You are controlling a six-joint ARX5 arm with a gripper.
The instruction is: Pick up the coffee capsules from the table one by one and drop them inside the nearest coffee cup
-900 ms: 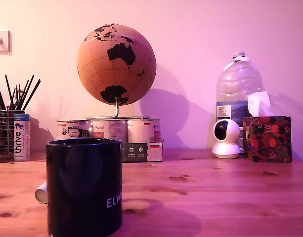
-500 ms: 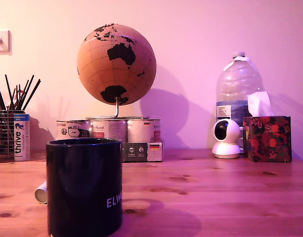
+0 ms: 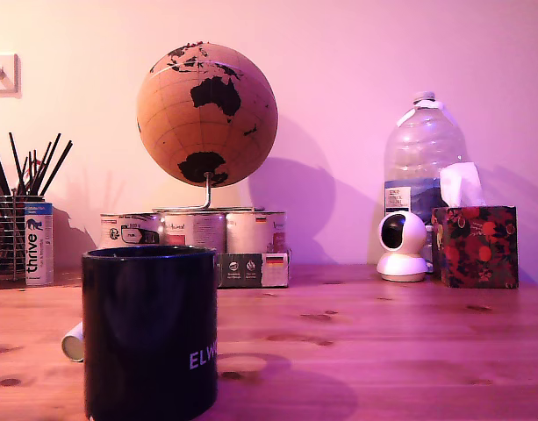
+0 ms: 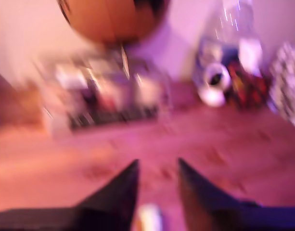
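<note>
— Right, seen where? Coffee capsule (image 3: 73,341) lying on the table (image 3: 383,342), tucked just behind and beside the coffee cup (image 3: 150,331) on the exterior view's left. Touching the cup or not: cannot tell from that angle.

— And the gripper (image 4: 156,166)? Missing from the exterior view altogether. On the wrist view, badly blurred, two dark fingers (image 4: 119,187) spread apart with a clear gap, clamping nothing.

— Anything between them? Possibly: a pale blob low in that gap, on the table well below the tips. Likely the capsule, though too smeared to swear to.

— So the step? Probably closing in for the pick. Best done slowly: settle first, centre the gap over the body, then come down square so neither finger nudges it.

— Which way pointing? Lying on its side, round flat end turned toward the exterior camera and slightly to that view's left, long axis running back behind the cup.

— Hence? Grip across the curved sides, not the ends. Round body, prone to rolling; worth keeping clear of the cup wall.
</note>
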